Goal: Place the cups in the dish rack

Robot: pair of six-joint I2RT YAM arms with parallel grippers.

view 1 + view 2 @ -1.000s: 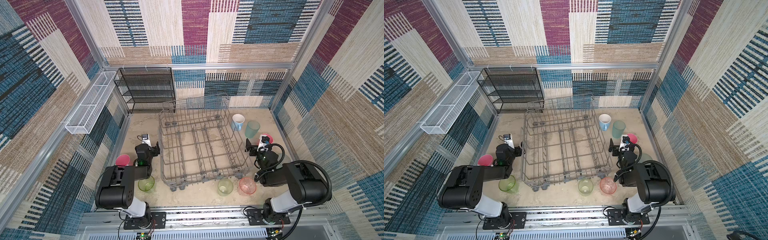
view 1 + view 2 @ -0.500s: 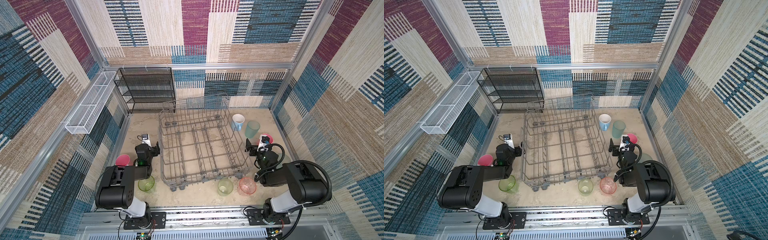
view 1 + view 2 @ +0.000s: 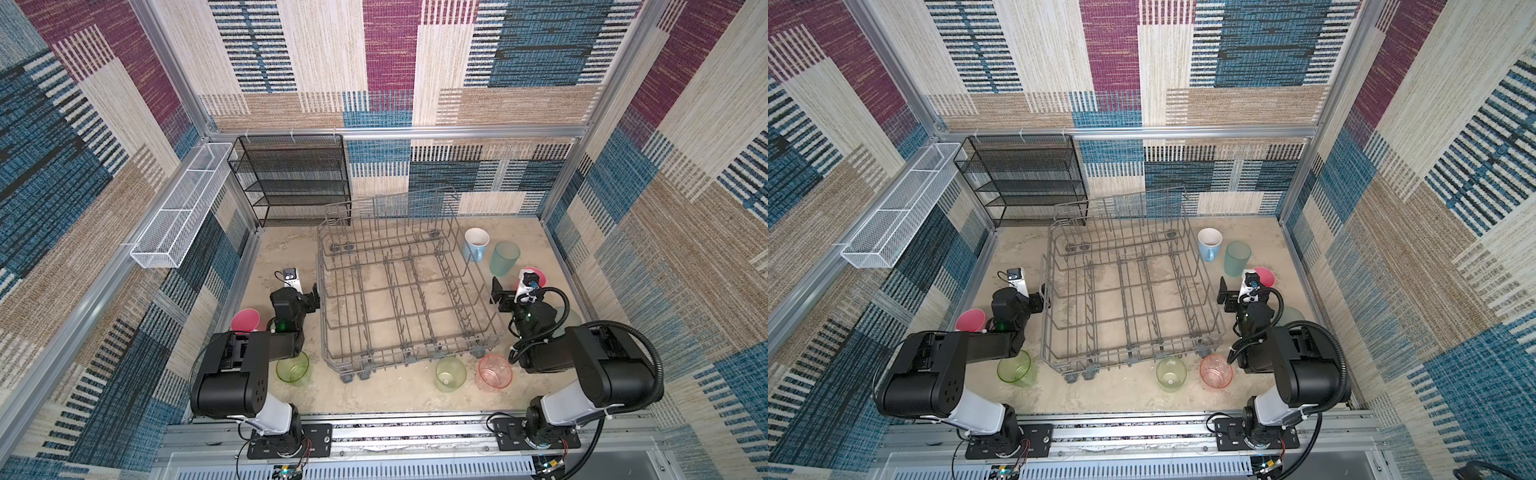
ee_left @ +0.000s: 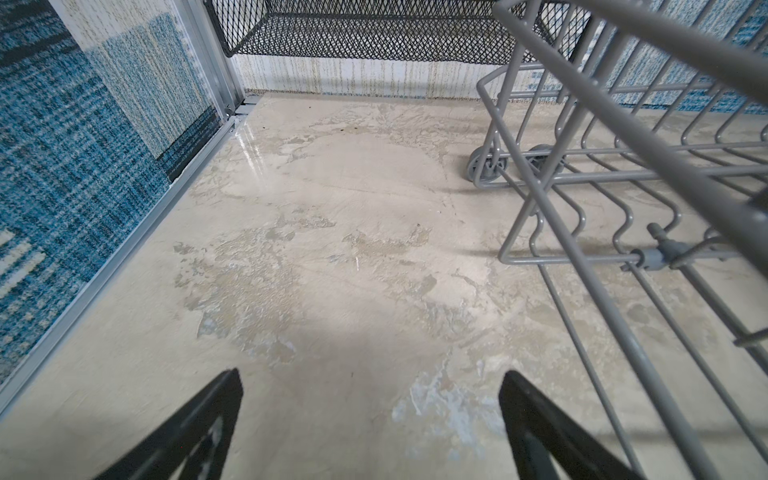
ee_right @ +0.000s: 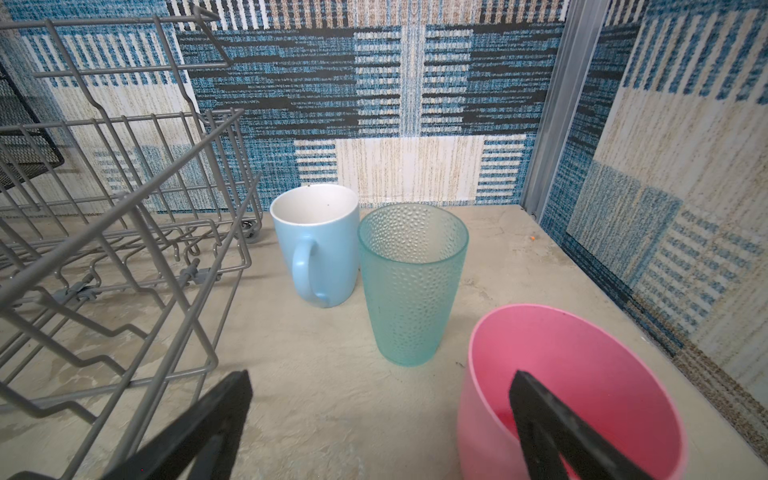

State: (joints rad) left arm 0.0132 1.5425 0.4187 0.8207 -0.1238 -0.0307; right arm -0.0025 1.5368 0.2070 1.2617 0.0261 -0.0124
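right gripper (image 5: 380, 376) (spread, empty, likewise left gripper (image 4: 370, 374)) should clamp pink cup (image 5: 582, 357) rim squarely before lifting into dish rack (image 5: 124, 199).

In a top view we see the dish rack (image 3: 390, 291) on the sandy floor (image 3: 282, 249), with every cup in sight outside it. Off its far right corner stand a light-blue mug (image 3: 475, 245) and a teal tumbler (image 3: 504, 258). Before its near edge sit a yellow-green cup (image 3: 450, 374) and a pink-orange cup (image 3: 494, 371). Left of the rack are a pink cup (image 3: 245, 321) and a second yellow-green cup (image 3: 293, 367). The left gripper (image 3: 294, 293) and right gripper (image 3: 516, 289) flank it.
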